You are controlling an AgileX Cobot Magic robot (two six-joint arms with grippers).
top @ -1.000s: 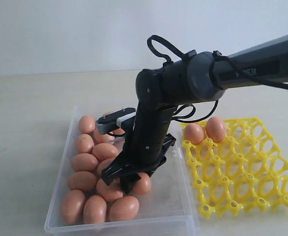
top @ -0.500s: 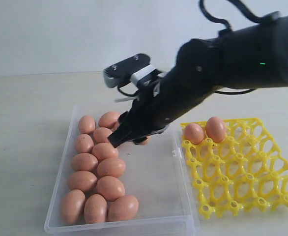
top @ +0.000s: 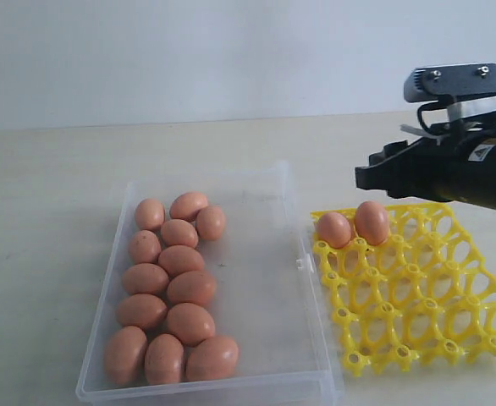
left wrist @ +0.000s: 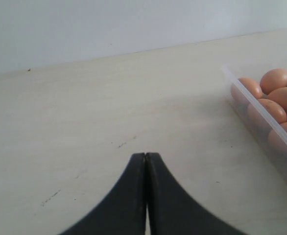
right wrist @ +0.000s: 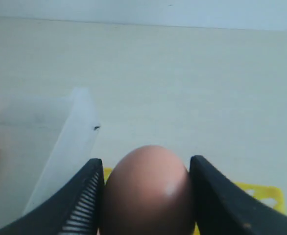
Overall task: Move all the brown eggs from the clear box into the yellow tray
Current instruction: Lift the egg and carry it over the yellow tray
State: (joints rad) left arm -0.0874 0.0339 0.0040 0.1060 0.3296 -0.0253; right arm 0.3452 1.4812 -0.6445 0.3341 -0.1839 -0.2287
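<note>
Several brown eggs (top: 180, 258) lie along the left side of the clear box (top: 265, 254). Two more eggs (top: 333, 229) (top: 372, 222) sit in the back-left cells of the yellow tray (top: 417, 304). My right gripper (top: 375, 178) hangs above the tray's back-left corner. In the right wrist view it (right wrist: 146, 164) is shut on one brown egg (right wrist: 147, 191), with a strip of the tray (right wrist: 261, 193) below. The arm hides that egg in the exterior view. My left gripper (left wrist: 146, 155) is shut and empty over bare table, beside the box wall (left wrist: 261, 112).
The box's right half holds no eggs. Most tray cells stand vacant. A small clasp tab (top: 300, 264) sits on the box's edge facing the tray. Pale table surrounds both containers.
My right gripper has lifted out of the box with an egg and swung right, from over the egg pile to above the tray's back-left corner. The left gripper shows no movement.
</note>
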